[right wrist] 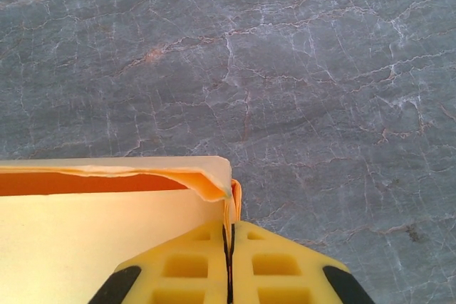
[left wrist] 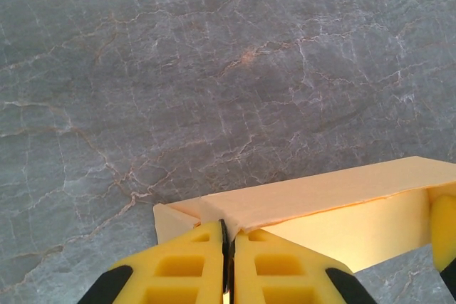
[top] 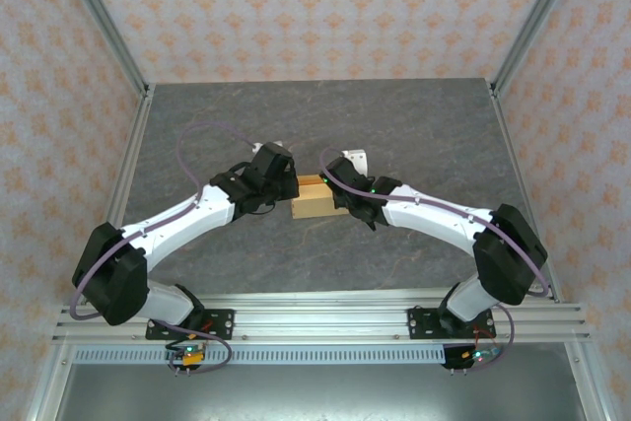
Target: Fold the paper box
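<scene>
The paper box (top: 317,197) is a small tan cardboard box, held between both arms at the middle of the grey table. My left gripper (left wrist: 228,236) is shut on the box's left end wall, where a pale flap (left wrist: 313,194) folds over the top. My right gripper (right wrist: 229,229) is shut on the thin orange-yellow edge at the box's right end (right wrist: 214,176); the curled top flap stands above an open orange interior (right wrist: 78,183). In the top view the left gripper (top: 288,194) and right gripper (top: 347,199) meet the box from opposite sides.
The grey marbled tabletop (top: 414,135) stretches behind and beside the box. Metal frame rails (top: 126,175) run along the left and right edges, with patterned walls beyond. A small white object (top: 355,159) shows behind the right wrist.
</scene>
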Controlling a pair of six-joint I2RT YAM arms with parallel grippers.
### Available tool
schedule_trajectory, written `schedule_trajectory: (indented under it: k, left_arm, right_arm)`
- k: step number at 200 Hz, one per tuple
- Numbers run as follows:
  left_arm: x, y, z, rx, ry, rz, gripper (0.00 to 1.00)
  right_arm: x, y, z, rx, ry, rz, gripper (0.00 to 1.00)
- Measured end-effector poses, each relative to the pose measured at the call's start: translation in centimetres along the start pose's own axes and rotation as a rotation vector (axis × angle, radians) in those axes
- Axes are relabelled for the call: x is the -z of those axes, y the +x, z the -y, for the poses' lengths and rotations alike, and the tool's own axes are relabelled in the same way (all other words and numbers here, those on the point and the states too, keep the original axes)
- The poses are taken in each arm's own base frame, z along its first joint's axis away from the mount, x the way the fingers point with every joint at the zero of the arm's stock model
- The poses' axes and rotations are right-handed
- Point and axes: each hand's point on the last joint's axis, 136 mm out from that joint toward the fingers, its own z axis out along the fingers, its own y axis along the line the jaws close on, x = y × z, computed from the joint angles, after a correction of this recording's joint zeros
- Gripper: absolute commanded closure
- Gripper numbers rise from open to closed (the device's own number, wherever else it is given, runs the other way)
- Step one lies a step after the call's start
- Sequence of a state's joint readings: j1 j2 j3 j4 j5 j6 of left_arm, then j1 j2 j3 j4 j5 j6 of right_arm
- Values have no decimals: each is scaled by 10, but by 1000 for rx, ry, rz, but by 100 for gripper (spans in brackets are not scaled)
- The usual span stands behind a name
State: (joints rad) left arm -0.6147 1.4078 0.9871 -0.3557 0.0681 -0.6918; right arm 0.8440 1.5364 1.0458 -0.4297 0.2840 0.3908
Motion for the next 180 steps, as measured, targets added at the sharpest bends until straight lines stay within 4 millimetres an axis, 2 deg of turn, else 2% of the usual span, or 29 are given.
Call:
schedule_trajectory:
  k: [93, 147, 180]
  left_arm:
    - [-3, 5, -3, 43, -4, -11, 91]
    - [-3, 13, -5, 10, 6, 67, 92]
    - [-3, 17, -6, -4, 10, 122, 93]
  right_arm:
    - [0, -1, -1, -18, -3, 3, 89]
    - [-2, 0, -1, -26, -5, 6, 88]
    - [-2, 1, 0, -35, -5, 8, 77]
